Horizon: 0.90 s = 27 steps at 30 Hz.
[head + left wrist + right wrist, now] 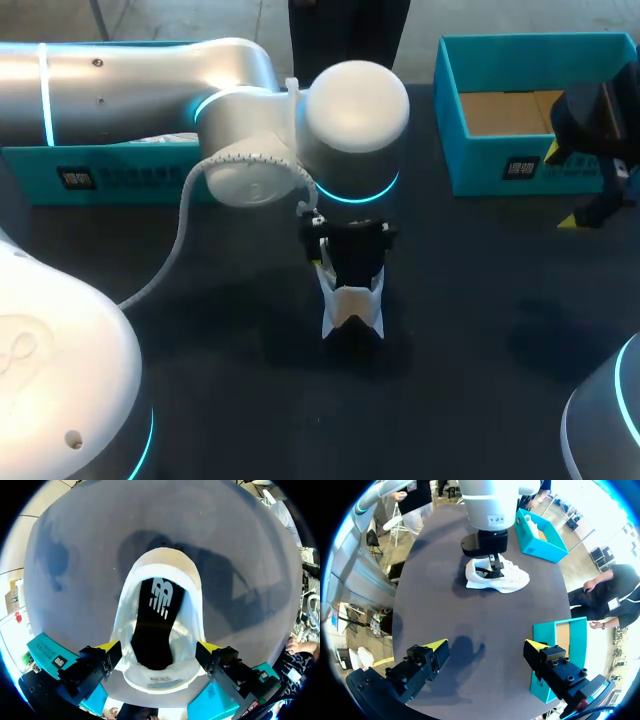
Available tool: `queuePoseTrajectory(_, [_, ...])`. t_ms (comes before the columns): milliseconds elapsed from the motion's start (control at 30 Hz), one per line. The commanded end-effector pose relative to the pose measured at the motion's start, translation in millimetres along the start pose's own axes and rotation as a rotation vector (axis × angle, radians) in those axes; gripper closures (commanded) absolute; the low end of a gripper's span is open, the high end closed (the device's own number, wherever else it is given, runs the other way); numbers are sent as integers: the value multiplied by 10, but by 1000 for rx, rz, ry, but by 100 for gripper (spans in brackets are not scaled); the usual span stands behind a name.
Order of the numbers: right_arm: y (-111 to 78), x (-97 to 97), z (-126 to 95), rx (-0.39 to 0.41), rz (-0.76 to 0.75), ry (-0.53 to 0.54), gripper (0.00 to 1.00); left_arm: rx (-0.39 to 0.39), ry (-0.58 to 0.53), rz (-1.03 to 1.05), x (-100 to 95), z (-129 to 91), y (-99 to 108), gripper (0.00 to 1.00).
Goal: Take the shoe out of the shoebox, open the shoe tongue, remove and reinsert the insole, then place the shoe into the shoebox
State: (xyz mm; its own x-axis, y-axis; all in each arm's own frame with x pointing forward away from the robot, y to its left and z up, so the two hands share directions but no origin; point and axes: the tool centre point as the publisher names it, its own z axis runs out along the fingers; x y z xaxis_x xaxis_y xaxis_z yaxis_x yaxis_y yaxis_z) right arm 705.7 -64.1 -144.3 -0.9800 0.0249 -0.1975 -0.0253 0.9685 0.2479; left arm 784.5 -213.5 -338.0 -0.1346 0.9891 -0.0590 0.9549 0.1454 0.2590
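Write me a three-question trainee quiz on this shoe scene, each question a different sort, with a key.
1. True or false: the white shoe lies inside a teal box.
2. Which arm's tool hangs over the shoe? A) left B) right C) neither
3. Fill in: the insole seen inside the shoe is ____ in colour.

Key:
1. False. It rests on the table.
2. A, the left tool.
3. Black.
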Motion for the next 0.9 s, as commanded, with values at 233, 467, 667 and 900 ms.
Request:
queuePoseTrajectory(233, [8, -23, 16, 3, 0, 4, 0, 6, -9, 14, 108, -252, 100, 0])
queuePoseTrajectory(467, [8, -23, 16, 3, 0, 4, 0, 28, -3, 55, 111, -433, 11, 0])
queuePoseTrajectory(667, [8, -23, 16, 3, 0, 4, 0, 11, -18, 62, 90, -562, 67, 0])
queuePoseTrajectory(900, [8, -23, 16, 3, 0, 4, 0, -7, -29, 68, 54, -666, 129, 16])
